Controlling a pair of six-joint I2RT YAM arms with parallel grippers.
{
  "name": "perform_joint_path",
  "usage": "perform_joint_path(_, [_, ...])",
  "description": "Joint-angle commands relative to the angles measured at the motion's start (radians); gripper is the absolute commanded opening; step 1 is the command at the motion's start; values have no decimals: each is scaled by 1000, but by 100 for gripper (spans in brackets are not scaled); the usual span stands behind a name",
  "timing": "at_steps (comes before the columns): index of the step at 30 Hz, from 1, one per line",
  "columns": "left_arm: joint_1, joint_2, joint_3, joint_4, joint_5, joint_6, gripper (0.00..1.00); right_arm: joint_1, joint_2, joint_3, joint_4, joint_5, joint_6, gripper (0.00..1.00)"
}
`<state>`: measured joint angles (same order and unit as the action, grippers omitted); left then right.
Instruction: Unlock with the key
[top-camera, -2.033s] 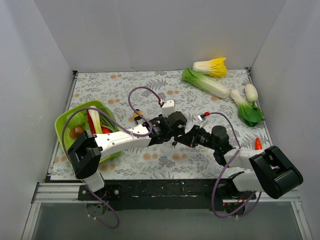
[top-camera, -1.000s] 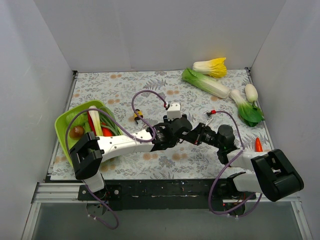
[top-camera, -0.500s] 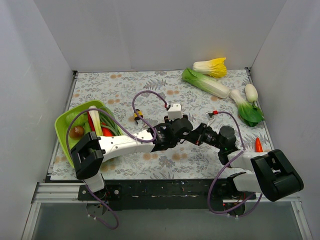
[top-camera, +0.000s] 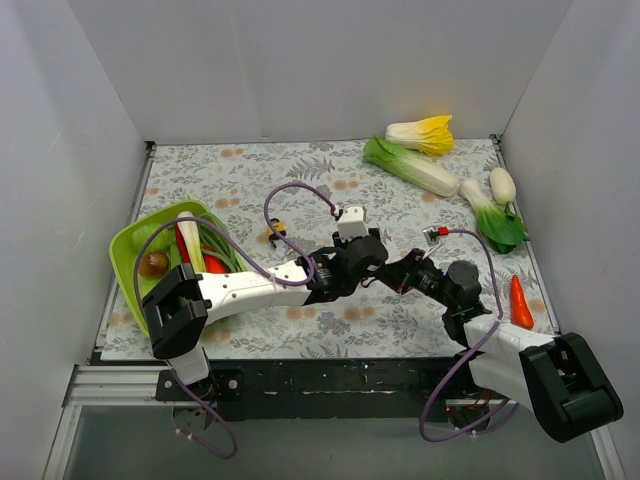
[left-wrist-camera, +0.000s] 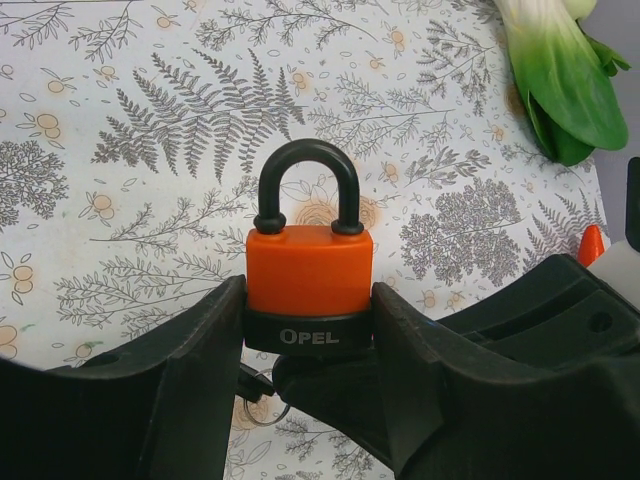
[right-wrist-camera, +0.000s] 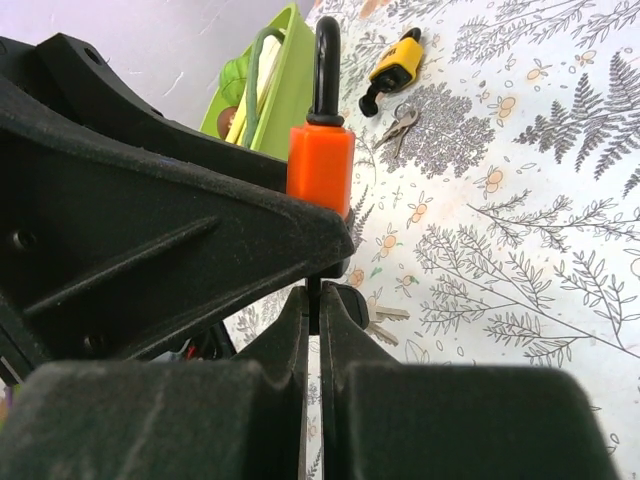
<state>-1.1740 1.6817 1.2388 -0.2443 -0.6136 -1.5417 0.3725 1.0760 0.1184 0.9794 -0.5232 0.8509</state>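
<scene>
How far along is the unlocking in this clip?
Done: the left gripper grips the orange padlock upright. In hand: the right gripper is shut on the key just under the lock's base; whether it is seated is hidden. Left: the shackle sits closed, so turning and release remain.

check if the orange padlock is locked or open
Locked, it seems: in the left wrist view both legs of the black shackle sit down in the body of the orange padlock.
</scene>
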Motion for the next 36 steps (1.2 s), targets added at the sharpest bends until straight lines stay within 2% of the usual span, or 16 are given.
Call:
perform_joint_path(1, [-65, 30, -12, -104, 100, -27, 0, -37, -48, 38, 150, 221, -61, 1])
perform_joint_path(9, [-104, 58, -12, -96, 94, -38, 0, -35, -48, 44, 170, 221, -58, 1])
perform_joint_path(20, [-104, 10, -45, -35, 112, -31, 0, -49, -63, 30, 171, 207, -35, 1])
perform_joint_path(36, [-105, -166, -217, 275, 204, 48, 0, -55, -129, 58, 134, 143, 53, 1])
